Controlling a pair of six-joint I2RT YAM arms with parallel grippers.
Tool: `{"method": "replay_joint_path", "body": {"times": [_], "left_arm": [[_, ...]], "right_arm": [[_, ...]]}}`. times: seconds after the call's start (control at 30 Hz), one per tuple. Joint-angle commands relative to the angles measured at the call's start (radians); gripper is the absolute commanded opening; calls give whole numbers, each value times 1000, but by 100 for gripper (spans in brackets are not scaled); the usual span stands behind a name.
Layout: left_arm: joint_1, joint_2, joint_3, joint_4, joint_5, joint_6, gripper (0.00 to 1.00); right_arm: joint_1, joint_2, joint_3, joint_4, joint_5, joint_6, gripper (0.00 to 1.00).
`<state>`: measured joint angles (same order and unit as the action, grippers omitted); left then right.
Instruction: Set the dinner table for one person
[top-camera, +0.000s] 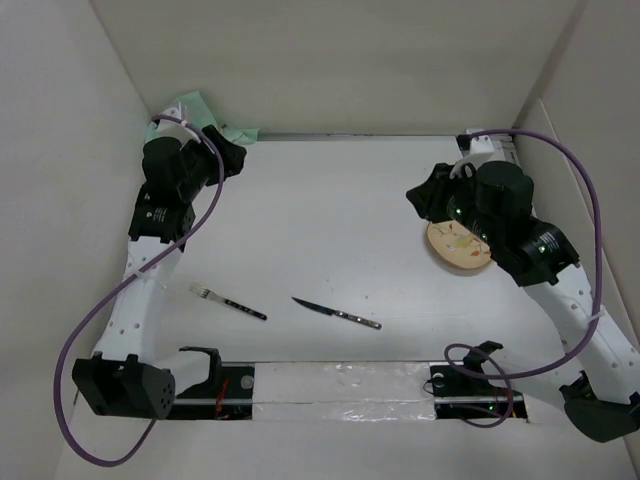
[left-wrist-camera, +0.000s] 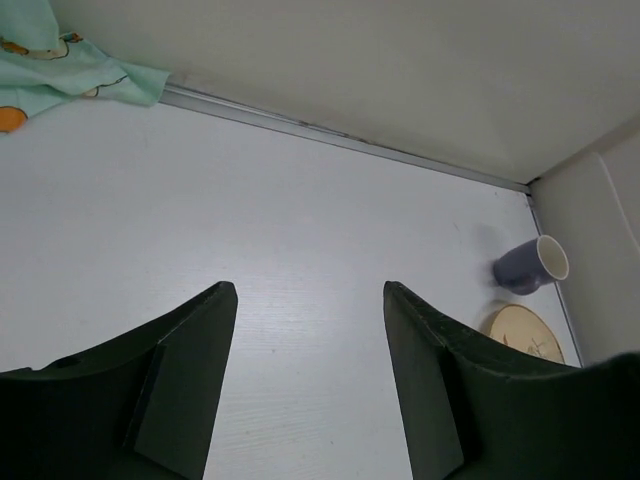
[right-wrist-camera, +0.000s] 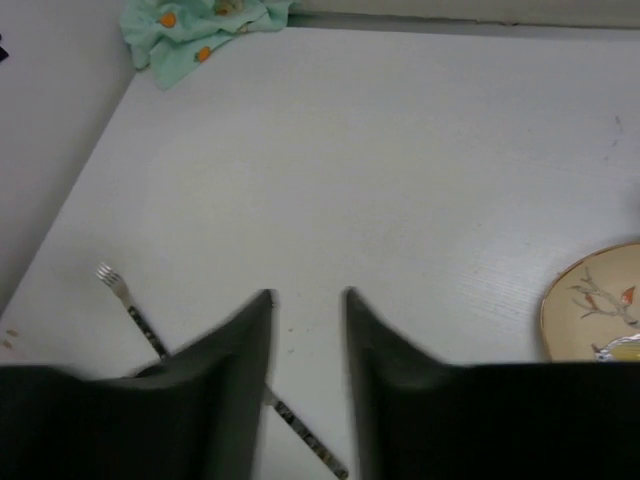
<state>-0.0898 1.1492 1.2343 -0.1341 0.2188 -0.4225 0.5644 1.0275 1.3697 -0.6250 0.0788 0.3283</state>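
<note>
Currently, the left claw (left-wrist-camera: 310, 290) is being held wide open with nothing between its fingers, and it is being positioned over the far left corner of the bench (top-camera: 330, 220). The right claw (right-wrist-camera: 307, 295) is being held only narrowly open, also empty, above the right side.

The bench is being treated as a stiff, heavy, fixed surface filling the whole work area. It is not being regarded as something to grip, only as the support on which items are laid. Its matte, flat top is being judged a low-slip base, though thin items lying flush on it are likely to be hard to pinch.

The crumpled placemat (top-camera: 195, 108) is being judged soft and limp; a raised fold or free edge is being recommended as the hold. The plate (top-camera: 458, 250) is being judged rigid and breakable, with the rim as the hold. The fork (top-camera: 228, 301) and knife (top-camera: 336, 313) are being judged light and slippery, and a hold across the handle is being recommended. The mug (left-wrist-camera: 530, 265) is standing upright near the plate.
</note>
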Motion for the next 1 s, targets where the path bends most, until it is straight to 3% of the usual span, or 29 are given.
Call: {"method": "replay_joint_path", "body": {"times": [0.0,0.07,0.1,0.23,0.27,0.3,0.4,0.43,0.47,0.57,0.6,0.67,0.7,0.8,0.97], "left_arm": [[5,3,39,16,-65,5,57],[5,21,74,-2,-137,10,51],[5,27,83,-10,-165,10,45],[5,113,137,-99,-341,48,0],[5,159,172,-132,-474,68,0],[5,159,172,-133,-475,68,0],[83,274,203,-160,-504,74,0],[116,343,218,-171,-478,58,16],[152,380,237,-170,-402,22,26],[268,527,283,-150,-313,-10,44],[292,564,303,-151,-306,-15,46],[292,687,394,-177,-338,4,49],[301,723,425,-189,-354,19,49],[302,854,514,-188,-372,31,54],[311,1055,672,-176,-374,42,57]], "right_arm": [[-32,-26,-20,28,-19,-18,24],[-32,-30,-37,53,-37,-17,3],[-43,-27,-46,57,-50,-17,0],[-43,-14,-49,64,-65,-29,0],[-43,-18,-63,79,-71,-35,0],[-43,-18,-70,90,-105,-38,0],[-43,-20,-92,105,-132,-37,0],[-43,-17,-96,104,-136,-37,0],[-52,-15,-98,102,-139,-37,0],[-52,-32,-136,120,-134,-41,0],[-52,-38,-152,145,-134,-40,8],[-52,-41,-181,163,-140,-41,22],[-61,-38,-184,166,-145,-41,34],[-61,-3,-181,168,-158,-41,47],[-70,61,-159,176,-174,-38,48]]}}
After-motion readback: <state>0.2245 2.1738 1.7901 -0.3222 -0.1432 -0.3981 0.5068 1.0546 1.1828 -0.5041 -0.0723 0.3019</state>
